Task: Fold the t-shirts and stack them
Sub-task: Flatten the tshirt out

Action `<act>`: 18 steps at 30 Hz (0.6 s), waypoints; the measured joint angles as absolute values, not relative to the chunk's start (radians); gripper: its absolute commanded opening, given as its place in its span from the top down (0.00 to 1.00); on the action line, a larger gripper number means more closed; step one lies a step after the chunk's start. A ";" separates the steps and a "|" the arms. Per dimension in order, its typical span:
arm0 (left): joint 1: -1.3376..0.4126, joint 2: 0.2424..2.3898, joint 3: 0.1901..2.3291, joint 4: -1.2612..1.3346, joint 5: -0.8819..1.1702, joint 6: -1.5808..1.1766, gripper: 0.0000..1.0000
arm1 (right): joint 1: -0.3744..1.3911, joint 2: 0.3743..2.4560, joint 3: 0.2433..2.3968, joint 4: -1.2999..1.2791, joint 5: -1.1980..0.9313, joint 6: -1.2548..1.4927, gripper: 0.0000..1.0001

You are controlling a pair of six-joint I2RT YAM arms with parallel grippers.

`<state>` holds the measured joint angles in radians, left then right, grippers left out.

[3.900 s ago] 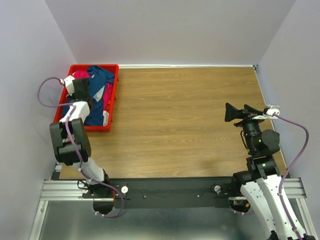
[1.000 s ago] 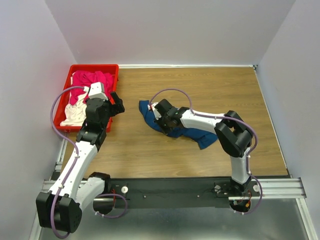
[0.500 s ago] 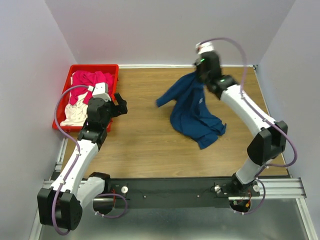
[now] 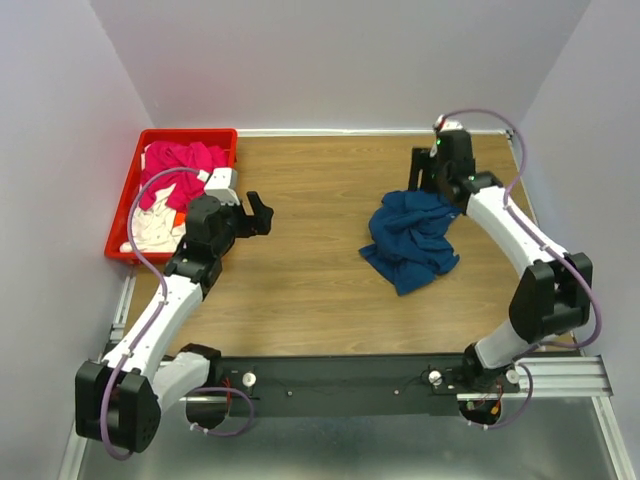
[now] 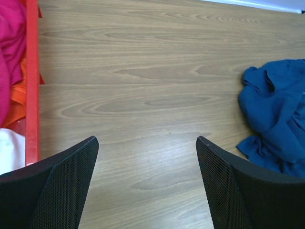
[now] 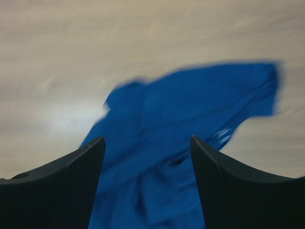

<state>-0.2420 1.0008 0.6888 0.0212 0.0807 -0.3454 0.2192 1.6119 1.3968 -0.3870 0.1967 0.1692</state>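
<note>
The dark navy t-shirt (image 4: 412, 240) lies crumpled in a heap on the wooden table, right of centre. My right gripper (image 4: 424, 172) hovers just behind it, open. In the right wrist view the blurred navy shirt (image 6: 190, 105) spreads below the open right gripper (image 6: 147, 139), its small white print showing at the right. My left gripper (image 4: 258, 212) is open over bare table beside the crate. In the left wrist view the left gripper (image 5: 147, 140) holds nothing, and the navy shirt (image 5: 274, 109) sits far right. Magenta (image 4: 180, 160) and white (image 4: 150, 228) t-shirts lie in the crate.
The red plastic crate (image 4: 185, 132) stands at the table's back left corner. The left wrist view shows its wall (image 5: 32, 86) with magenta (image 5: 12, 43), orange (image 5: 16, 107) and white (image 5: 9, 148) cloth inside. Walls close in the table at the back and on both sides.
The right gripper has opened and let the navy shirt go; the shirt has dropped from hanging into a heap. The right arm moved right. The left gripper shifted slightly right.
</note>
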 measured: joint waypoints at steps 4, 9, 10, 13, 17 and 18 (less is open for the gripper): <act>-0.283 1.010 0.689 0.024 0.088 -0.348 0.09 | 0.326 1.532 1.192 -0.397 0.097 0.216 0.22; -0.376 1.040 0.693 0.028 0.091 -0.352 0.09 | 0.449 1.448 0.980 -0.417 0.045 0.268 0.22; -0.404 1.053 0.697 0.027 0.090 -0.355 0.09 | 0.458 1.431 0.947 -0.420 0.045 0.282 0.22; -0.462 1.075 0.702 0.025 0.090 -0.368 0.09 | 0.468 1.386 0.881 -0.452 0.060 0.322 0.22; -0.526 1.089 0.712 0.021 0.088 -0.387 0.09 | 0.468 1.383 0.862 -0.470 0.079 0.351 0.23; -0.533 1.090 0.713 0.022 0.087 -0.389 0.09 | 0.468 1.386 0.861 -0.471 0.081 0.356 0.27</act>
